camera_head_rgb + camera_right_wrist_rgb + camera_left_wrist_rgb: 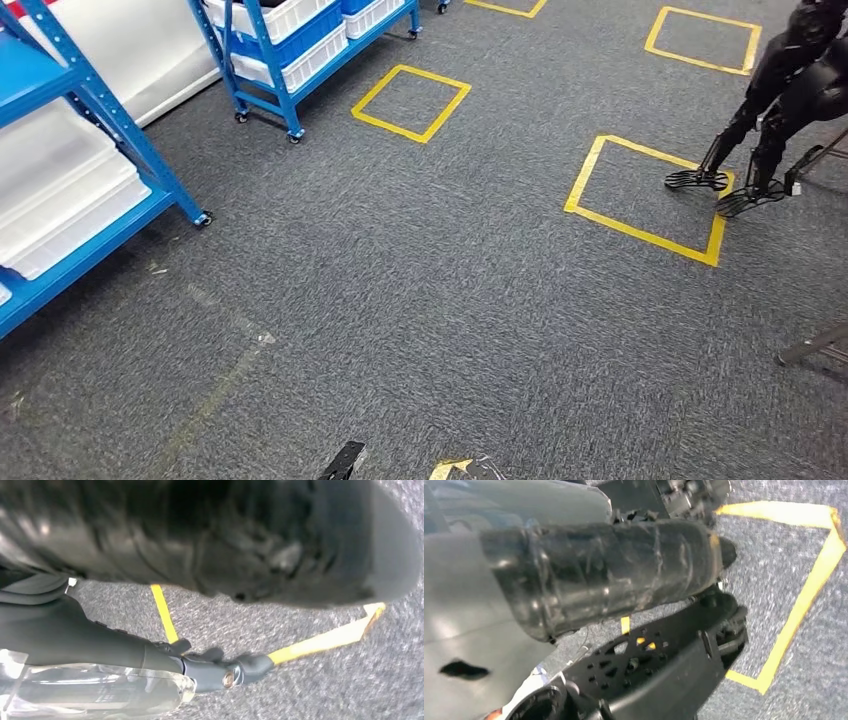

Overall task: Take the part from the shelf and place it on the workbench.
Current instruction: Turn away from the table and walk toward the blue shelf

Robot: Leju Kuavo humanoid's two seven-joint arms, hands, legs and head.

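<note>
White bins [60,190] fill the blue shelf [120,125]; either hand's grasp cannot be told

Left hand [589,575] hangs low beside the body in its wrist view, grey cover and thick thumb visible; grasp state indeterminate. Right hand [220,667] likewise hangs low, dark fingers extended together, holding nothing discernible.

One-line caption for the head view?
Grey carpet with yellow tape squares, blue shelves holding white bins at left, a black humanoid at right.
</note>
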